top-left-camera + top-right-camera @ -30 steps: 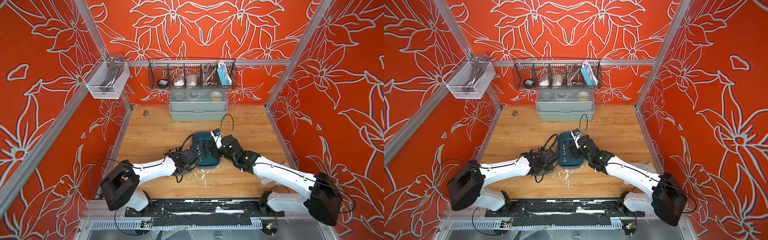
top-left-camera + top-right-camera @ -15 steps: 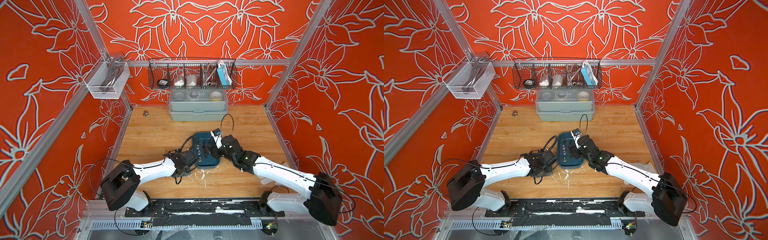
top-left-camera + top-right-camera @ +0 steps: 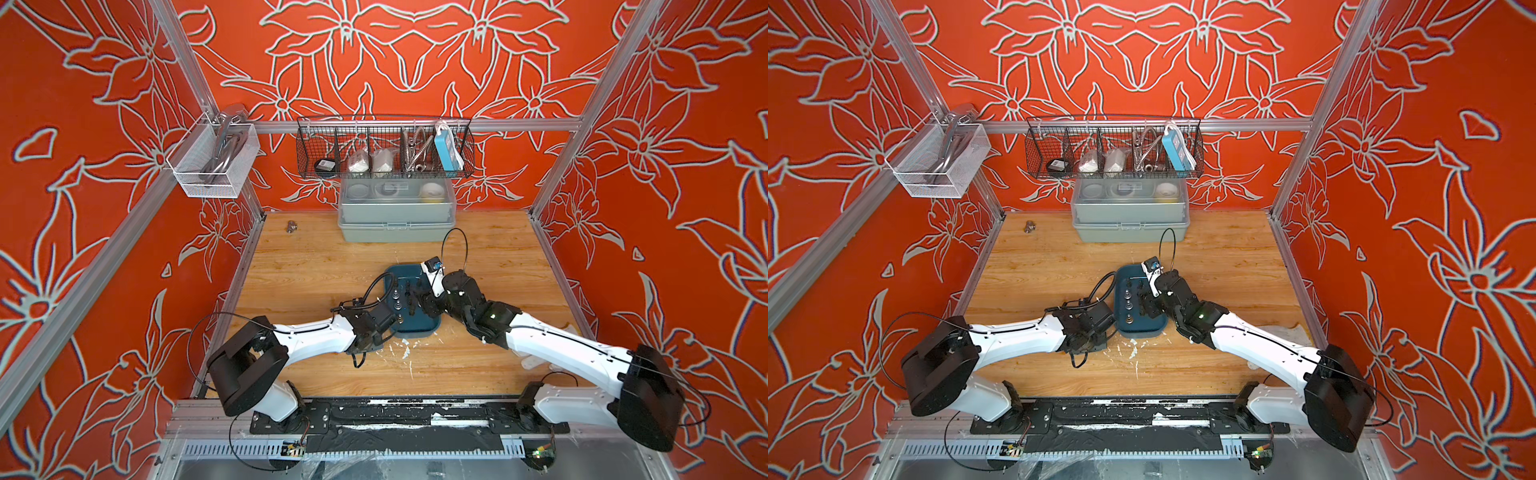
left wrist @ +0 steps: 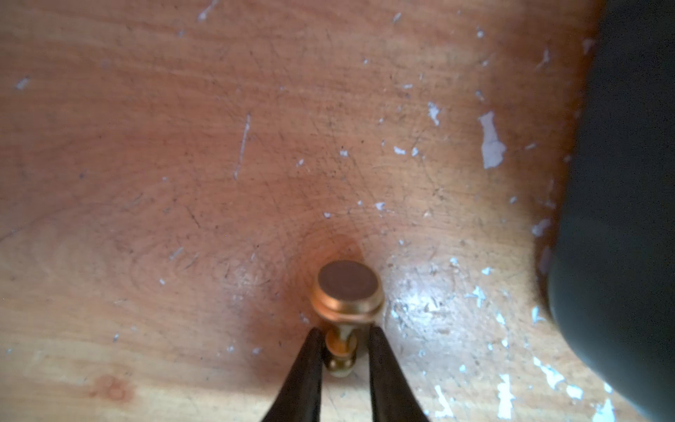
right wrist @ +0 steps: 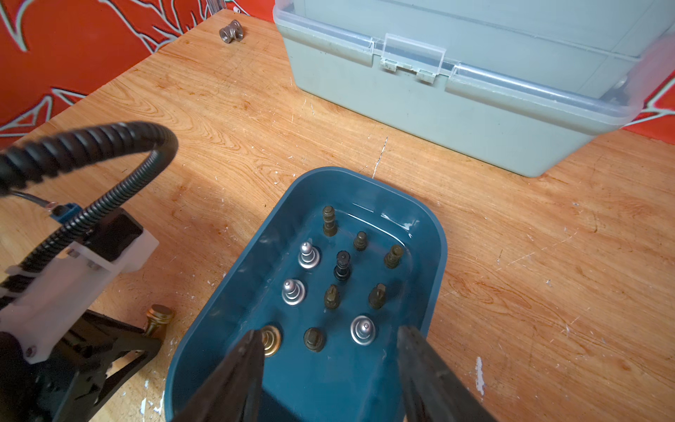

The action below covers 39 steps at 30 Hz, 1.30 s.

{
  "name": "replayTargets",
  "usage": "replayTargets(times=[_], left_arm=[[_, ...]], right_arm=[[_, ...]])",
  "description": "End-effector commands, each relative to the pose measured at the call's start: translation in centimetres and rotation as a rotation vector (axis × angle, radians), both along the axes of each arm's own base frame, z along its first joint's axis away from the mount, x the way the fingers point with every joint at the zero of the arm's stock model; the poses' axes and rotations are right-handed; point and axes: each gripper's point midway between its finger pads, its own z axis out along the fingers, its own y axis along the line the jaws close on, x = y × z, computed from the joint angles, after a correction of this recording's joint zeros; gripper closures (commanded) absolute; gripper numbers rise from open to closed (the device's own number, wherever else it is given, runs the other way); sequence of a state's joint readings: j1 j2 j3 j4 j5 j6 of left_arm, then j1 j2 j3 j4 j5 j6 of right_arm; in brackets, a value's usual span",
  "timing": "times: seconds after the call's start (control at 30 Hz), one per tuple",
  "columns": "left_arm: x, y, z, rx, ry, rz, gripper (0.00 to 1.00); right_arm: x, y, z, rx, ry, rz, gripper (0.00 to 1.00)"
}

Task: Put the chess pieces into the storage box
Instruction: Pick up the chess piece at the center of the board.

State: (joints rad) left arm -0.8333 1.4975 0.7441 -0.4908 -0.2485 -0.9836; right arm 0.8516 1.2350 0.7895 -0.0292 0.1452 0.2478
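left gripper [image 4: 343, 350] is pinching gold chess piece [image 4: 347, 288] at 8 o'clock of storage box [image 5: 434, 263] | right gripper [image 5: 330, 334] is hovering over it, fingers spread | chess pieces [image 5: 342, 263] are standing inside

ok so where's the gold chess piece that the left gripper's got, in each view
Top views: not visible in either; the left gripper covers it.
Left wrist: the gold chess piece sits between the fingertips, base towards the camera.
Right wrist: just outside the storage box, at the left gripper's tips.
Shared landmark: the storage box, in all four views.
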Motion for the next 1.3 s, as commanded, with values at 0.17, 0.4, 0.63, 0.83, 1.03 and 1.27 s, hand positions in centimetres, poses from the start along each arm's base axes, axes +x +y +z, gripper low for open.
replayTargets(times=[0.17, 0.4, 0.63, 0.83, 1.03, 1.27], left_arm=[[-0.2, 0.7, -1.1, 0.068, 0.017, -0.02, 0.76], [-0.2, 1.0, -1.0, 0.082, 0.016, -0.022, 0.82], [-0.2, 1.4, 0.9, 0.071, -0.022, -0.025, 0.85], [-0.9, 1.5, 2.5, 0.035, 0.023, -0.048, 0.85], [-3.4, 2.5, 4.7, -0.058, 0.248, -0.078, 0.87], [-2.5, 4.9, 10.4, -0.199, 0.315, -0.086, 0.86]], right_arm=[[-0.5, 0.8, -0.2, 0.013, 0.005, 0.049, 0.38], [-0.6, 0.8, -0.1, 0.016, 0.006, 0.054, 0.38], [-0.6, 0.8, 0.0, 0.016, 0.003, 0.056, 0.38], [-0.6, 0.7, 0.0, 0.014, 0.0, 0.051, 0.38], [-0.6, 0.5, 0.2, 0.015, -0.007, 0.049, 0.38], [-0.6, 0.2, 0.2, 0.014, -0.021, 0.04, 0.38]])
